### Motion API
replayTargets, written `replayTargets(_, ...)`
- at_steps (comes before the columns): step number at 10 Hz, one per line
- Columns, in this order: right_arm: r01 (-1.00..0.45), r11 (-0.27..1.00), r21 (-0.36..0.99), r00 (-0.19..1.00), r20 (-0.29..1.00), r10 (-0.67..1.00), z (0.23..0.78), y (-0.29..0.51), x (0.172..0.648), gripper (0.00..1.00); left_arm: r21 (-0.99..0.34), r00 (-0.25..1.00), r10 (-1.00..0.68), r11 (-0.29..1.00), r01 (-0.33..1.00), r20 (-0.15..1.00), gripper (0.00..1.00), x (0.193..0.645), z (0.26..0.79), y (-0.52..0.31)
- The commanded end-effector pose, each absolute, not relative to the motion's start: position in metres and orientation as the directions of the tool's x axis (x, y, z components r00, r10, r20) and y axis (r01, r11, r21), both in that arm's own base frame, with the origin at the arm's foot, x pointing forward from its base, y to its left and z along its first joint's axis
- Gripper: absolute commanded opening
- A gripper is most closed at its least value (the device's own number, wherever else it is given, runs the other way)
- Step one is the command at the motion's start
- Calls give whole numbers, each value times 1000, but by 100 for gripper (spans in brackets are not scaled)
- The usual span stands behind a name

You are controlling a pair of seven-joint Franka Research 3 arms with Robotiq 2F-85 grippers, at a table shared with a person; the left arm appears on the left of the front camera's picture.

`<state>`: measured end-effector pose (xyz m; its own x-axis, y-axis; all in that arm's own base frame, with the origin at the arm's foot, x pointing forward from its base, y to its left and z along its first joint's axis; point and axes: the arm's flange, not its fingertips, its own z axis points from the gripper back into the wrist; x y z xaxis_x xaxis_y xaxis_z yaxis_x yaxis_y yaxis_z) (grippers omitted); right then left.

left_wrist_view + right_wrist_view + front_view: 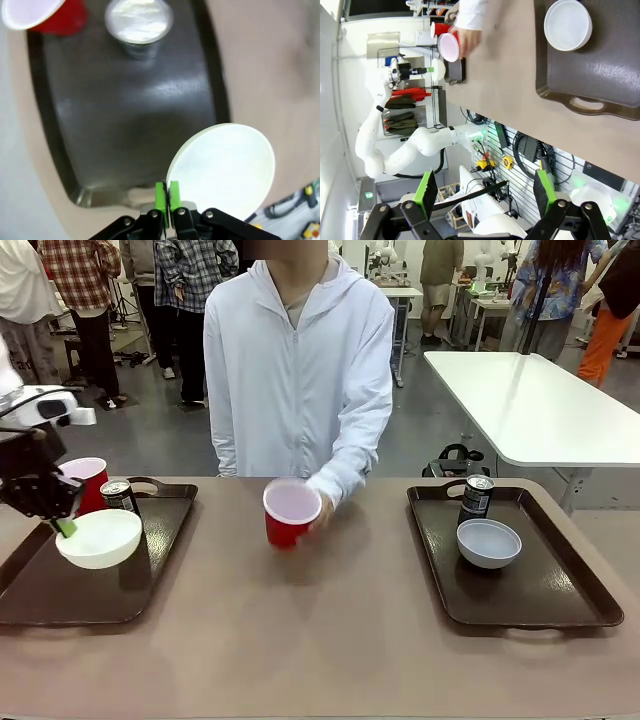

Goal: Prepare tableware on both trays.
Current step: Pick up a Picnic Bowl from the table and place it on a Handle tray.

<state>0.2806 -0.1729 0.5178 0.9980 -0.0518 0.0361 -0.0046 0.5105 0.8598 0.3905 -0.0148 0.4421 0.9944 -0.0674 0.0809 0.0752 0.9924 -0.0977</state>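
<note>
My left gripper (65, 528) is shut on the rim of the cream-white bowl (100, 538), which hangs just above the left tray (60, 592). In the left wrist view the green pads (160, 196) pinch the edge of that bowl (222, 167) over the tray (125, 115). A red cup (88, 480) and a dark can (118, 495) stand at that tray's far end. The person's hand holds a second red cup (290, 512) tilted at mid-table. On the right tray (545, 590) stand a can (477, 496) and a pale bowl (489, 543). My right gripper (485, 192) is open, high off the right tray's (610, 75) outer end.
The person in a white hooded jacket (300, 370) stands at the table's far edge, one arm reaching in. The brown tabletop (300, 640) lies bare between the trays. A white table (540, 410) stands behind on the right.
</note>
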Motion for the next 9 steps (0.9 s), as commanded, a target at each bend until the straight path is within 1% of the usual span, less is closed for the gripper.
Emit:
replayTargets(1, -26, 494, 869, 997, 56, -45, 519, -172, 282, 100, -136, 995, -8, 991, 21, 98, 0, 405, 418, 6)
replayTargets(3, -26, 494, 869, 997, 56, -45, 519, -172, 282, 100, -118, 996, 21, 993, -11, 81, 0, 411, 405, 16)
replayTargets(4, -26, 494, 869, 997, 56, -45, 519, -172, 282, 100, -77, 997, 31, 997, -26, 65, 0, 413, 392, 16)
replayTargets(5, -26, 494, 869, 997, 56, -45, 519, -172, 282, 100, -65, 999, 29, 998, -27, 44, 0, 415, 378, 13)
replayTargets(8, -26, 494, 869, 997, 56, -45, 519, -172, 282, 100, -41, 999, 24, 999, -23, 27, 0, 416, 355, 4)
replayTargets(9, -26, 494, 869, 997, 56, -45, 519, -172, 282, 100, -40, 1000, 17, 999, -16, 25, 63, 415, 354, 2)
